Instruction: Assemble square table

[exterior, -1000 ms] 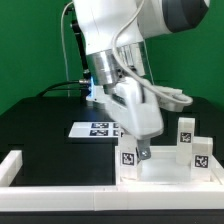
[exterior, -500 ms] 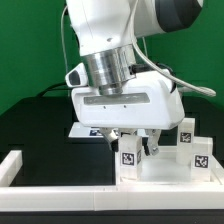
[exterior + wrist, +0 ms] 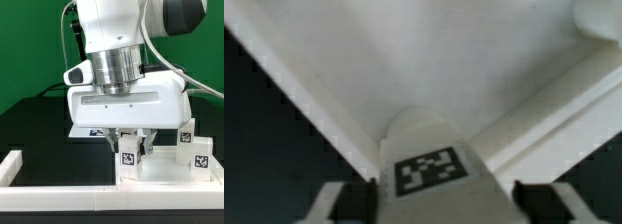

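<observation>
The pincer (image 3: 133, 147) straddles a leg (image 3: 128, 152) standing in the slab's (image 3: 165, 170) near corner, fingers (image 3: 333, 201) either side, apparently gripping to seat it in the socket.

Green backdrop (image 3: 25, 50); black tabletop (image 3: 40, 125); white rails (image 3: 60, 185).

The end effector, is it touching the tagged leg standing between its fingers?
Cannot tell. In the wrist view the leg stands between the end effector fingers with dark finger pads close to its sides; the exterior view hides any contact.
</observation>
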`<state>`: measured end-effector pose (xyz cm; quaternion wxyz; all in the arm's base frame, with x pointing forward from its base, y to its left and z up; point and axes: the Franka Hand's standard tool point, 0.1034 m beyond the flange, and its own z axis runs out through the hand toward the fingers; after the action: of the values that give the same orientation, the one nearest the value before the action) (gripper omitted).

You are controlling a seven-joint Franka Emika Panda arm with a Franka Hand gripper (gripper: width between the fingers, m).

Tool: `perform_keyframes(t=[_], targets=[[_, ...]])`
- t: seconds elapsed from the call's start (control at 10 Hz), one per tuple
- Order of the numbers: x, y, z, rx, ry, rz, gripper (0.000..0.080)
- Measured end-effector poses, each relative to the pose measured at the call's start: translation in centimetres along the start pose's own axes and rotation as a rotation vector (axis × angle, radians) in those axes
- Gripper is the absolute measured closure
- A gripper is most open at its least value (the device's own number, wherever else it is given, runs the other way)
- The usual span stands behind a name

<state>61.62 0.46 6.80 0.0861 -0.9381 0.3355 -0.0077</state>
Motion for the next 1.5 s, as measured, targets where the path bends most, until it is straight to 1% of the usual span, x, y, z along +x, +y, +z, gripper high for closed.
perform_keyframes(t=[0.1,0.4,0.5,0.6,0.7,0.8,0.9,1.1,1.2,1.3,1.4,1.5], targets=[[0.0,0.0,0.0,0.001,0.0,0.044,0.0511],[0.1,0.0,0.0,0.003,-0.003,0.308,0.0511],[0.4,0.2,-0.3,0.002,-0.02,0.506,0.0511],[0.4,0.2,-0.3,0.009,-0.031,0.7,0.0511],[0.5,0.1,-0.1,0.034,-0.052,0.878,0.0511],[0.7,0.1,-0.1,0.074,-0.064,1.015,0.0511],[1.0,0.0,-0.1,0.113,-0.077,1.215,0.0511],[0.8,-0.1,0.0,0.11,-0.08,1.257,0.0511],[0.8,-0.1,0.0,0.11,-0.071,1.151,0.045],[0.8,-0.1,0.0,0.109,-0.06,1.015,0.025],[0.7,-0.1,0.0,0.098,-0.043,0.804,0.0181],[0.6,-0.1,0.0,0.091,-0.035,0.684,0.0181]])
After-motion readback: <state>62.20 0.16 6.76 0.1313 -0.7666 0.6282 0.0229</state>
